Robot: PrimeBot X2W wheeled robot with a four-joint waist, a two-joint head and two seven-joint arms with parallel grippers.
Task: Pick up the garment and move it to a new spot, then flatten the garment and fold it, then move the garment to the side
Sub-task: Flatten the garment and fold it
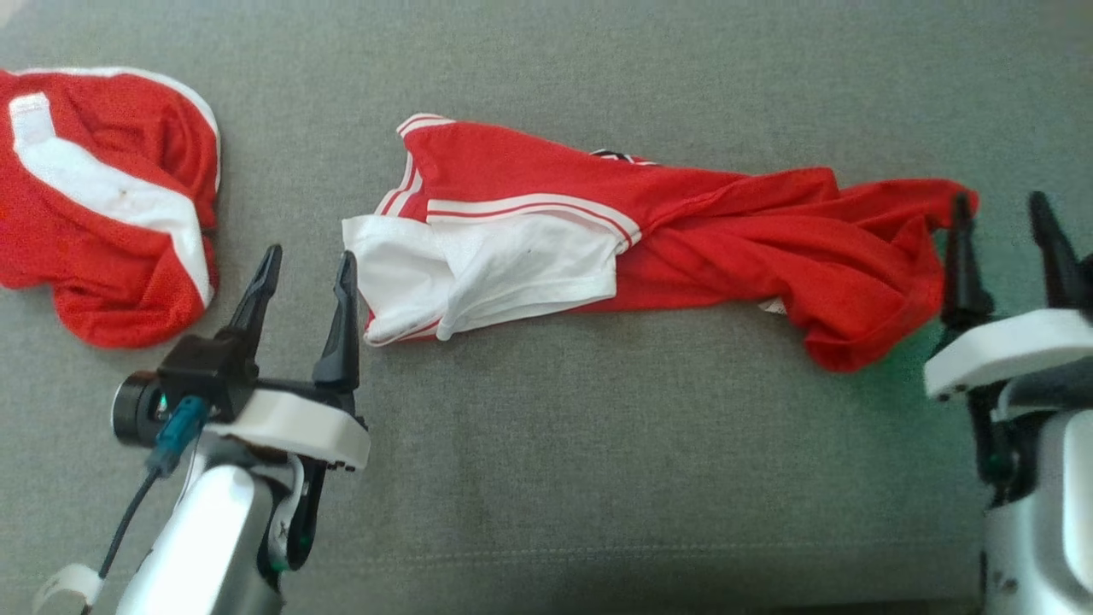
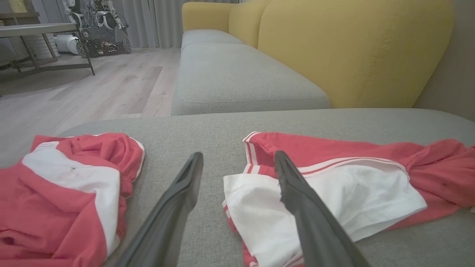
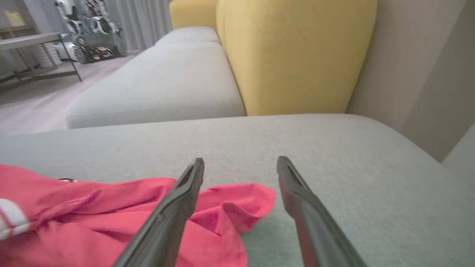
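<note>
Long red jersey garment with a white striped panel (image 1: 683, 231) lies as a twisted strip across the middle of the grey fabric sofa seat (image 1: 546, 444), running side to side. White end points to the seat's left side, bunched red end to its right side. Not flattened, not folded.

Left claw (image 1: 310, 253) is released, fingers spread, nothing between them. It sits at the white end; in the left wrist view (image 2: 238, 154) its right finger overlaps the white panel (image 2: 334, 178). Can't tell if it touches.

Right claw (image 1: 1001, 198) is also released, fingers apart, at the red tip. In the right wrist view (image 3: 240, 158) its left finger crosses over the red cloth (image 3: 92, 207) and the cloth's tip pokes into the gap. Not pinched.

Second red-and-white garment, crumpled in a heap (image 1: 102, 205), lies near the seat's left edge, apart from the first.

Yellow upholstered backrest (image 2: 352, 48) stands past the far edge, pale wood floor (image 2: 92, 85) off the left edge.
</note>
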